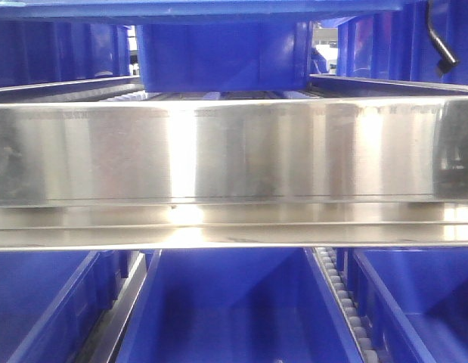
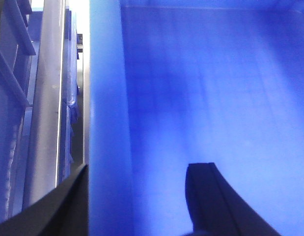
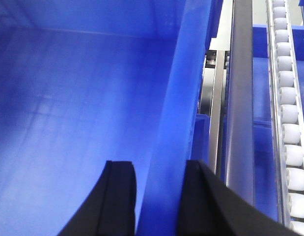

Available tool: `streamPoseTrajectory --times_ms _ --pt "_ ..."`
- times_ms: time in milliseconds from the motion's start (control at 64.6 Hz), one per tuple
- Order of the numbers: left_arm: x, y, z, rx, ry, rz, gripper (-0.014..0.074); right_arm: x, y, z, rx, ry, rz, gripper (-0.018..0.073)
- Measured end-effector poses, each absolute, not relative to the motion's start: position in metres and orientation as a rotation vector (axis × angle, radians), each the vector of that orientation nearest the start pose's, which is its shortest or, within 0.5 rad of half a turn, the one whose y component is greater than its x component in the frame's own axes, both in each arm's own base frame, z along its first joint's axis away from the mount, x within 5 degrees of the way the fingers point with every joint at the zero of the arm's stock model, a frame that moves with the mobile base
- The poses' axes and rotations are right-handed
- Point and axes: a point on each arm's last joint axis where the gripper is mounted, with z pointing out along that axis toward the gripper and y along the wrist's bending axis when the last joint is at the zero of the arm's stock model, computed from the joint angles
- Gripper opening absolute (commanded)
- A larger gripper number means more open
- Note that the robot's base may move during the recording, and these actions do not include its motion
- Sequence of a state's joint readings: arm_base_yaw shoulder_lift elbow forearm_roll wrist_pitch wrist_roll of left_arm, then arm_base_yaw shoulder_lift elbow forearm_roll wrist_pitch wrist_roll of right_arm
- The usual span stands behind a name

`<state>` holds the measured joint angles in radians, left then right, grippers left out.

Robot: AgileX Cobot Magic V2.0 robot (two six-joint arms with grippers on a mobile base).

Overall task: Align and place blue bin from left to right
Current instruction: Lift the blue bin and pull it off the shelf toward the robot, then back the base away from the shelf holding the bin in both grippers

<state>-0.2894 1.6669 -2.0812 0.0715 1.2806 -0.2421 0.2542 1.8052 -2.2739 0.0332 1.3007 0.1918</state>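
The blue bin (image 2: 215, 88) fills both wrist views, which look down into its smooth inside. My left gripper (image 2: 142, 167) is open astride the bin's left wall (image 2: 107, 98): one black finger (image 2: 68, 196) lies outside against the rim, and the other (image 2: 210, 196) hangs inside, apart from the wall. My right gripper (image 3: 159, 163) is shut on the bin's right wall (image 3: 176, 98), one finger on each side. In the front view a blue bin (image 1: 218, 53) stands at the middle of the upper level, and neither gripper shows there.
A wide steel rack beam (image 1: 234, 151) crosses the front view. Other blue bins (image 1: 226, 302) sit on the level below. A steel rail (image 3: 240, 98) and a white roller track (image 3: 289, 123) run just right of the held wall. Another steel rail (image 2: 46, 98) runs left of the bin.
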Motion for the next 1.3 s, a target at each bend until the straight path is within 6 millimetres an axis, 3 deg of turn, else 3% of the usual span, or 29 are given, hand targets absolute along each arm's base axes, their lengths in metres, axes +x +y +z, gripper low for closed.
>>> streamPoseTrajectory --times_ms 728,1301 --pt "0.328 -0.090 0.477 0.045 2.346 -0.164 -0.0111 0.364 0.098 0.472 -0.079 2.344 0.263 -0.0151" --pt "0.330 -0.087 0.478 0.026 2.324 -0.120 -0.0111 0.405 0.108 0.456 -0.069 2.189 0.293 -0.0151"
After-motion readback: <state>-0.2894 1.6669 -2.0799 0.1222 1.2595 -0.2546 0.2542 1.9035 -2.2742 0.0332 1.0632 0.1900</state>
